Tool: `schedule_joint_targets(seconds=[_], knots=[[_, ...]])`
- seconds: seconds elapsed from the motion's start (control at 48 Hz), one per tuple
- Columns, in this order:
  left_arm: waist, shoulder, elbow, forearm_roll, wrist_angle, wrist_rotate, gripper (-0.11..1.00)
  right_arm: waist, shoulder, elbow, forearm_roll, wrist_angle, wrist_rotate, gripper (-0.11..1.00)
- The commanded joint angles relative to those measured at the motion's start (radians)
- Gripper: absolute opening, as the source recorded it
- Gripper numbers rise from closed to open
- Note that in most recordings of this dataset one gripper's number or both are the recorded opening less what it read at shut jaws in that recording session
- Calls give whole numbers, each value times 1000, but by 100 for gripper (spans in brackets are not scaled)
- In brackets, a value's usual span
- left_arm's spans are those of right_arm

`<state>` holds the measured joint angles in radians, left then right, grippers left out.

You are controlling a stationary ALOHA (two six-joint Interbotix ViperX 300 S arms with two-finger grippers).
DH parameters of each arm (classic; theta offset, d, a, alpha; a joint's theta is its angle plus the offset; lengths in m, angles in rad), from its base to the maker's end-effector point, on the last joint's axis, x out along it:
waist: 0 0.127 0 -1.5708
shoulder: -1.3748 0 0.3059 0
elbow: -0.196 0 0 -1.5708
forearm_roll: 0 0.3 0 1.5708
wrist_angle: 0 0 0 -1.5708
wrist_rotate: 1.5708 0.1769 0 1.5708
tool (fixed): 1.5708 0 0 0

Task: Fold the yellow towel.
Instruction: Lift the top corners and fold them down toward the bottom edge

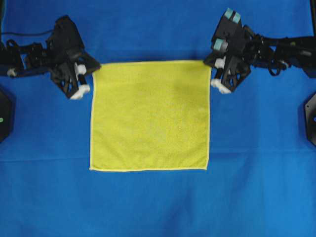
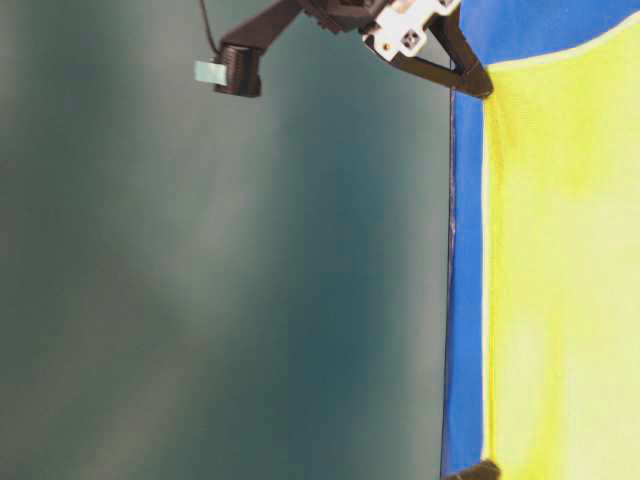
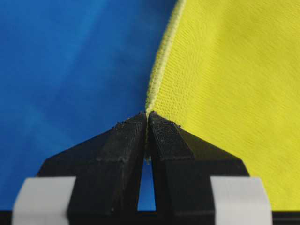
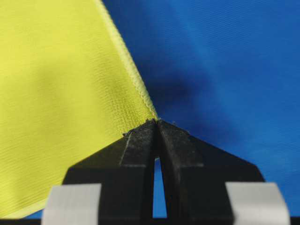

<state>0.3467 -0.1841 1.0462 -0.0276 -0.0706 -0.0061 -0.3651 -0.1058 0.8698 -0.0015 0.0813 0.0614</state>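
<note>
Yellow towel (image 1: 150,116) flat, both top corners pinched by end effectors.

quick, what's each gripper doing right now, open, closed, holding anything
Left gripper: closed, pinching a corner of the yellow towel.
Right gripper: closed, pinching the towel's other far corner.

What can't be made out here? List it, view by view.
- Overhead view: where the left gripper and right gripper meet the yellow towel, their bodies hide the grip.
- Table-level view: the frame's right edge cuts the towel off.
- Left wrist view: the shut fingers cover the pinched corner.
- Right wrist view: the same, fingers over the corner.
</note>
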Motion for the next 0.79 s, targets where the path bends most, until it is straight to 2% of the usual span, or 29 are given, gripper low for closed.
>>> schedule_joint_targets(seconds=[0.0,0.104,0.209,0.542,0.771], knots=[[-57,-29,-9,-2,31,-9,3,41,-44,-15,6,26,21,2],[-138,-48,-12,-2,66,-34,3,107,-63,-6,6,41,64,2],[-239,-60,-11,-2,84,-86,3,189,-60,-3,6,48,117,2],[-506,-35,-15,-2,100,-304,3,440,-46,-2,6,49,296,2],[-629,-2,-18,-2,95,-385,3,531,-29,-6,6,49,359,2]])
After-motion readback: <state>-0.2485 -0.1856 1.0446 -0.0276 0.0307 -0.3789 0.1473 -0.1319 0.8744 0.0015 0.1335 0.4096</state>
